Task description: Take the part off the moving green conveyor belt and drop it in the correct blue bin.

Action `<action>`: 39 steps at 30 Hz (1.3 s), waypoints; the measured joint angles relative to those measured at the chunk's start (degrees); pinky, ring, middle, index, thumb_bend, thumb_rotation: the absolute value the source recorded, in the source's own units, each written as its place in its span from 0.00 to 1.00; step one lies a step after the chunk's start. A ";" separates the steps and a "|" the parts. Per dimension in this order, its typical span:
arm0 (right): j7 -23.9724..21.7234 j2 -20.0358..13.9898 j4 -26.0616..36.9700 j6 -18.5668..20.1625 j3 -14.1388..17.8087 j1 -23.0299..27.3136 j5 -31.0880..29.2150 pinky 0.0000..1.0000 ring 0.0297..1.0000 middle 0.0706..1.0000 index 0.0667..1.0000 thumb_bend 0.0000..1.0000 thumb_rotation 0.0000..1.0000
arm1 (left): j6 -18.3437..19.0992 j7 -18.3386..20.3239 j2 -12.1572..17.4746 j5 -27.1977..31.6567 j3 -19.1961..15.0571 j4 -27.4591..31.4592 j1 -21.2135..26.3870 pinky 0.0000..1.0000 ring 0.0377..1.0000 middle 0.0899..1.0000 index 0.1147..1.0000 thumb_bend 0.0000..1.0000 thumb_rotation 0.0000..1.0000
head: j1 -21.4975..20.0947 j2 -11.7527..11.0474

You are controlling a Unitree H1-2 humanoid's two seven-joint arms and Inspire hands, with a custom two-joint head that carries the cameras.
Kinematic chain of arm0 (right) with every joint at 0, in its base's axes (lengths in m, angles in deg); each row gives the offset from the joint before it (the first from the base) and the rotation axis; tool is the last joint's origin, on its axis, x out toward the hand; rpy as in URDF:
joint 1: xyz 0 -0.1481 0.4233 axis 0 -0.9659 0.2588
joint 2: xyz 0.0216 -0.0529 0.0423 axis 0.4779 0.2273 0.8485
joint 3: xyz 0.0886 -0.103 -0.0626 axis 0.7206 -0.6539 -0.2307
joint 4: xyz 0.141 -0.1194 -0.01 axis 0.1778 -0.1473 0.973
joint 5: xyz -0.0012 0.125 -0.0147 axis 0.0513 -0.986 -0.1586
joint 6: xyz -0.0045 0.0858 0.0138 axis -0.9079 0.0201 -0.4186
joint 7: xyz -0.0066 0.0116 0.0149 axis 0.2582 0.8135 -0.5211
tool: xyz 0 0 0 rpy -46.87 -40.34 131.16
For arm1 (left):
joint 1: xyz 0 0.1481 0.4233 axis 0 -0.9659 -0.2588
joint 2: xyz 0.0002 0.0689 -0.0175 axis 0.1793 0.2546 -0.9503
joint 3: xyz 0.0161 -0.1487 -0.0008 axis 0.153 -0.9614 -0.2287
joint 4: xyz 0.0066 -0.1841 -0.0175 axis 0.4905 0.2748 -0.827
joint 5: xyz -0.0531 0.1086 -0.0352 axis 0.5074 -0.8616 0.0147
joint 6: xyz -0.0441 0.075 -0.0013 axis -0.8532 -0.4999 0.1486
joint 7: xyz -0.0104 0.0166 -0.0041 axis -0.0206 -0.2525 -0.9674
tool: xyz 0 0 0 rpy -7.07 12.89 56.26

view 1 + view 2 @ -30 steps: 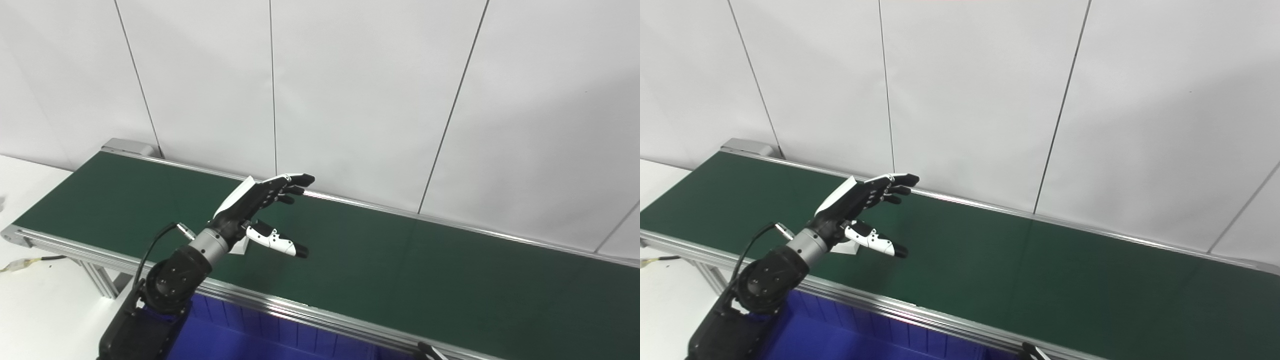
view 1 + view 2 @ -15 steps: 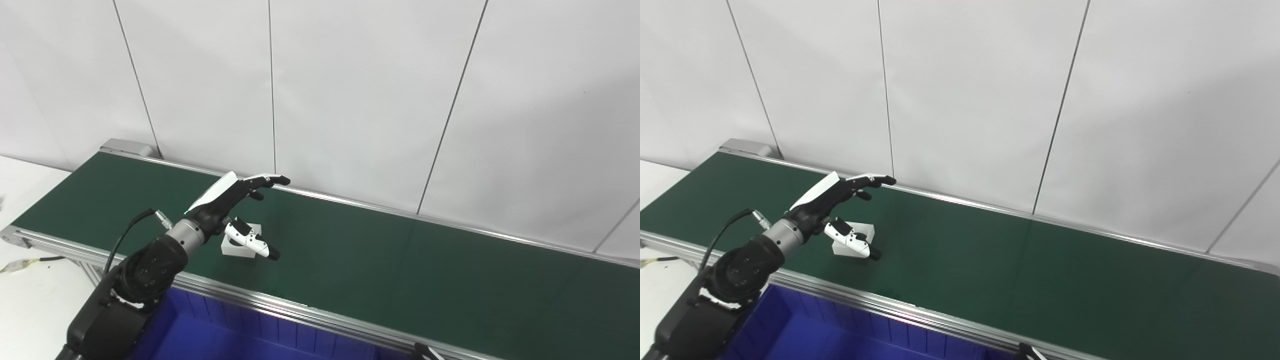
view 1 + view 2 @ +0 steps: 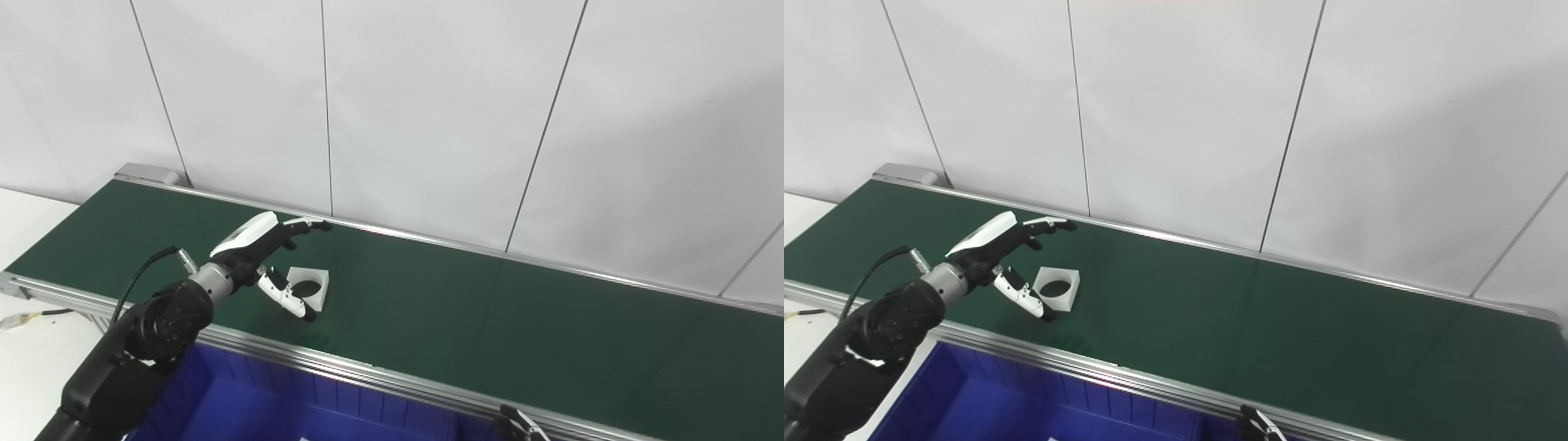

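Observation:
A white square part (image 3: 309, 286) with a round hole lies flat on the green conveyor belt (image 3: 490, 318), near its left end. My left hand (image 3: 263, 251) is open just left of the part. Its fingers (image 3: 306, 225) stretch over the belt beyond the part's far left corner, and its thumb (image 3: 288, 297) crosses the part's near left edge. I cannot tell whether the thumb touches it. Only the tips of my right hand (image 3: 519, 424) poke up at the bottom edge, in front of the belt.
A blue bin (image 3: 275, 410) stands below the belt's near rail (image 3: 367, 373), under my left arm. A white panelled wall runs right behind the belt. A white table top with a cable (image 3: 27, 318) lies to the left.
My left hand has drawn back to the left and lower over the belt. The part, hidden behind the wrist before, has come out to the right of the palm. The view shifted slightly.

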 measured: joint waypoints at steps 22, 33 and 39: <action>0.00 0.37 -0.04 0.00 -0.03 -0.26 0.36 0.74 0.80 0.81 0.86 0.68 0.42 | -0.53 -0.79 -1.55 -14.70 8.75 -10.55 6.33 0.93 0.91 0.88 0.81 0.94 0.00 | -1.14 -0.53; 0.12 0.85 -0.05 0.00 -0.02 -0.30 0.61 0.74 0.80 0.81 0.86 0.68 0.42 | -0.51 -1.40 -3.55 -16.33 10.51 -14.96 8.97 0.95 0.92 0.88 0.80 0.92 0.02 | -1.58 -0.70; 0.36 1.03 -0.05 0.00 -0.02 -0.38 1.16 0.74 0.80 0.81 0.86 0.69 0.43 | 0.03 -1.28 -3.85 -17.48 12.08 -16.55 10.20 0.96 0.93 0.89 0.80 0.92 0.01 | -2.20 -0.70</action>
